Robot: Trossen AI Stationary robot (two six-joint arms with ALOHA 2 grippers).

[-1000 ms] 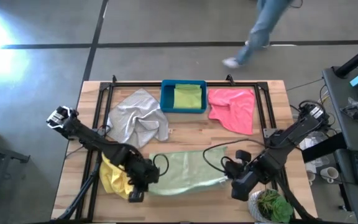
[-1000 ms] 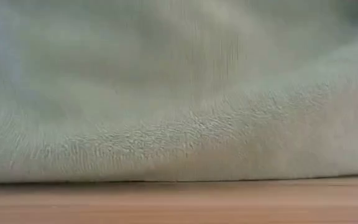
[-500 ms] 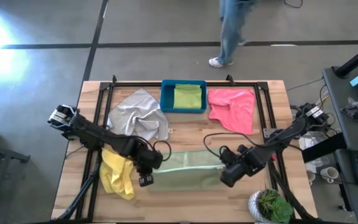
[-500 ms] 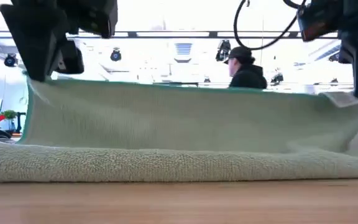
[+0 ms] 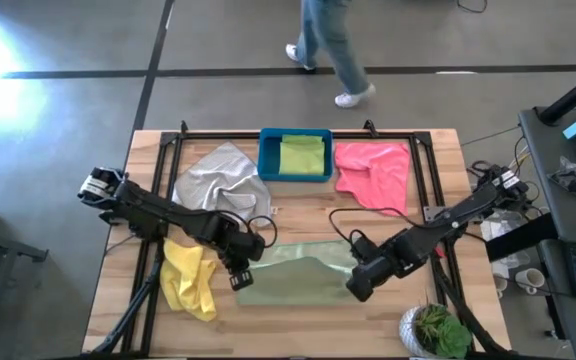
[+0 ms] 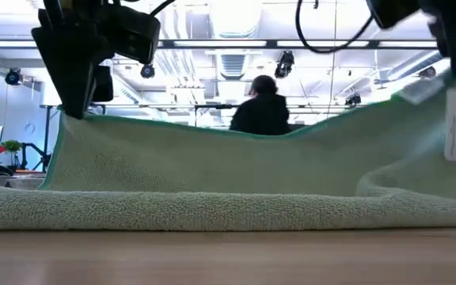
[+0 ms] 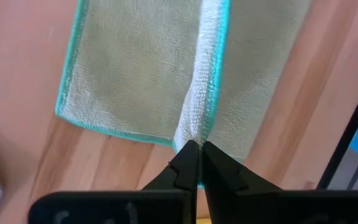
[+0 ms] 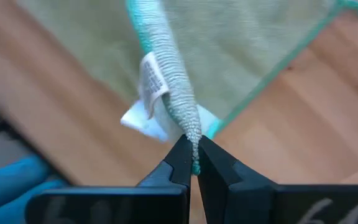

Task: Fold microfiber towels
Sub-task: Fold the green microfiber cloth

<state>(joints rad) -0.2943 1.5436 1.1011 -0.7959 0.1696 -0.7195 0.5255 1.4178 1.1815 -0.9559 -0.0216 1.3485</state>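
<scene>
Near the front edge of the wooden table [image 5: 298, 315], the pale sage green towel [image 5: 293, 272] lies partly lifted, and much of it is masked: from above, both dark arms cover its two raised corners, and in the low view its near fold fills the whole width, hiding the tabletop behind it. The left gripper [image 5: 240, 277] is clamped on the towel's left corner, its fingers [image 7: 180, 168] pinched tight on the teal-stitched hem in the left wrist view; the right gripper [image 5: 360, 285] is likewise closed on the right corner, where a white care label [image 8: 149, 84] hangs beside the pinched edge. Between them the lifted edge sags in the low view, higher at the right. The yellow towel [image 5: 190, 282] lies crumpled just left of the sage one, partly under the left arm. Farther back, the light grey towel [image 5: 223, 187] is bunched at the left, the pink towel [image 5: 375, 172] lies at the right, and between them the blue bin [image 5: 295, 157] holds the lime green towel [image 5: 301, 155]. A black frame [image 5: 158, 180] borders the table. A small potted plant [image 5: 436, 330] at the near right corner is cut off by the picture's edge. Beyond the table a person [image 5: 328, 45] walks across the grey floor, only the legs showing from above; in the low view a dark-clothed figure [image 6: 264, 107] shows over the towel's edge.
</scene>
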